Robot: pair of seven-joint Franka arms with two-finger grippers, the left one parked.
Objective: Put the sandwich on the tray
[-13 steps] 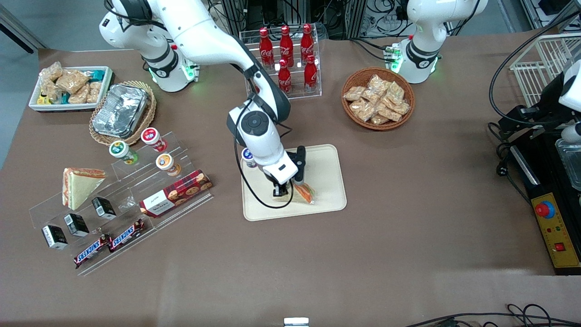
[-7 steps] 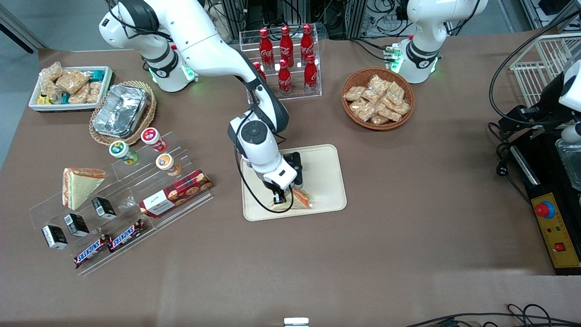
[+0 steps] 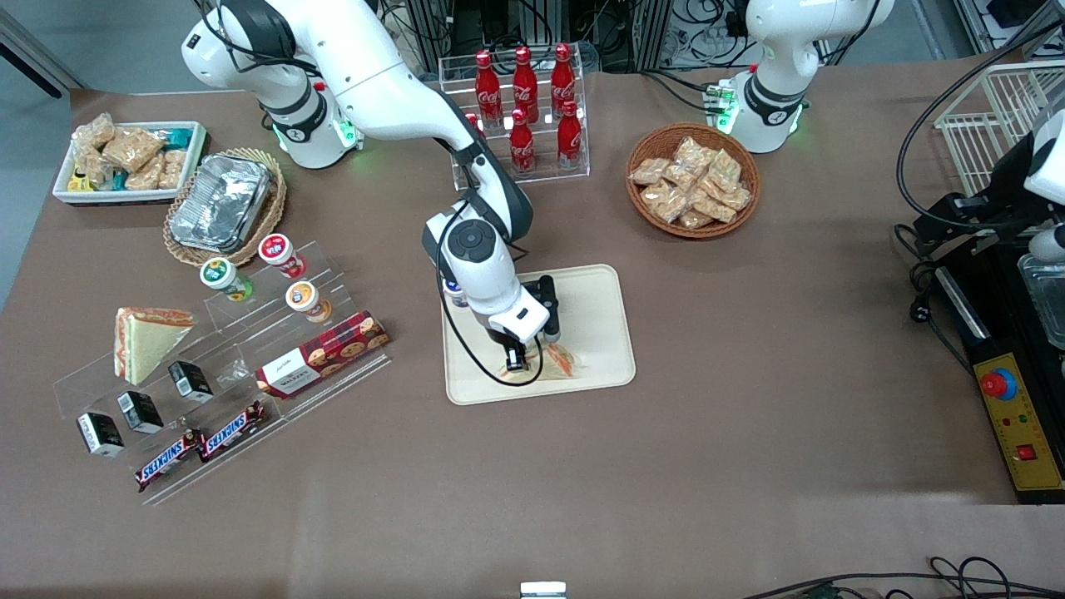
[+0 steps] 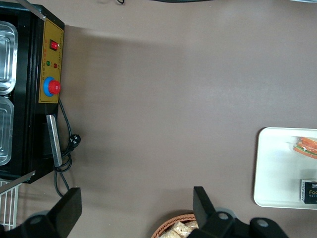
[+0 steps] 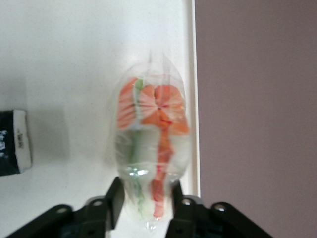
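While the right arm reaches out from its base over the middle of the table and bends steeply down at the wrist, its gripper (image 3: 526, 353) hangs low over the part of the tray (image 3: 601, 293) nearest the front camera, with the sandwich (image 3: 556, 360) between its fingers. The right wrist view shows this closely: the two dark fingers (image 5: 115, 201) are opening around the clear wrap at the narrow end of the sandwich (image 5: 151, 144), one on each side, and the red-orange and green filling edge faces the camera, with the tray (image 5: 74, 59) pale beneath it and its rim just beside the wedge. That view also catches a small black packet (image 5: 14, 143) lying on the tray, which the front view hides under the arm; the left wrist view shows the same packet (image 4: 309, 191) and the sandwich (image 4: 306, 146) apart on the tray (image 4: 277, 168). From the front, I cannot tell whether the wedge rests fully on the tray. Toward the working arm's end of the table, a clear acrylic stand (image 3: 250, 349) holds snack bars (image 3: 200, 445), a second wrapped sandwich (image 3: 148, 339) and small cups (image 3: 279, 254). Farther from the camera stand a foil container (image 3: 220, 202), a white bin of packets (image 3: 129, 158), a rack of red cola bottles (image 3: 524, 100) and a wicker basket of snacks (image 3: 692, 180).
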